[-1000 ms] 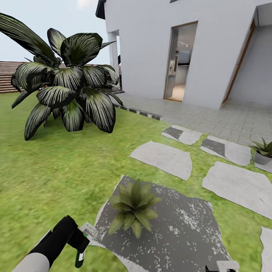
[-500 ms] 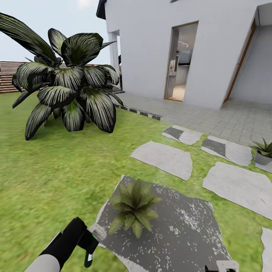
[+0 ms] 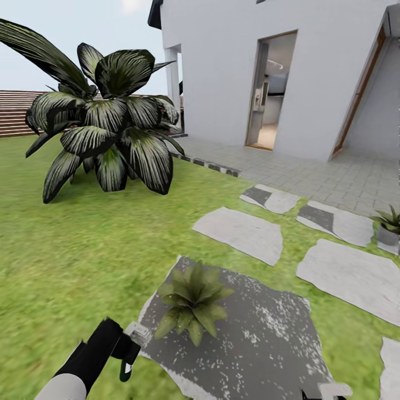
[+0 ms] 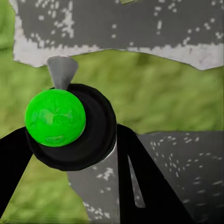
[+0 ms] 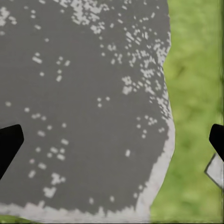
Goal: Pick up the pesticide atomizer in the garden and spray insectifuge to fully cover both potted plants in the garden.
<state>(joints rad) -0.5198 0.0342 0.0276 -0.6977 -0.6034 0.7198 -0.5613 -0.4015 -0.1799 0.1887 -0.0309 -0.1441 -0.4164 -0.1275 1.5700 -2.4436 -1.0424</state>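
On the green lawn (image 3: 83, 250) at my seven o'clock, my left pincer (image 3: 129, 355) is clamped on the slim dark green pesticide atomizer (image 3: 126, 371), which hangs bottom-down just off the near-left corner of the big dark grey stepping stone (image 3: 261, 344). Through the left wrist camera I look down on the bottle's bright green round cap (image 4: 55, 117) ringed in black, with its light grey nozzle (image 4: 61, 71) pointing at the dark stone's pale edge. I can read no writing on its pale stripe.

The nearer potted plant (image 3: 191, 300), a low rosette of pointed green leaves, sits on that stone at twelve o'clock. The second one (image 3: 390, 226), in a small grey pot, stands at two o'clock by the paler stones. A huge dark plant with white-striped leaves (image 3: 105, 133) rises at eleven o'clock.

My right pincer's black fingertips (image 5: 9, 142) stand wide apart over the dark stone, holding nothing.
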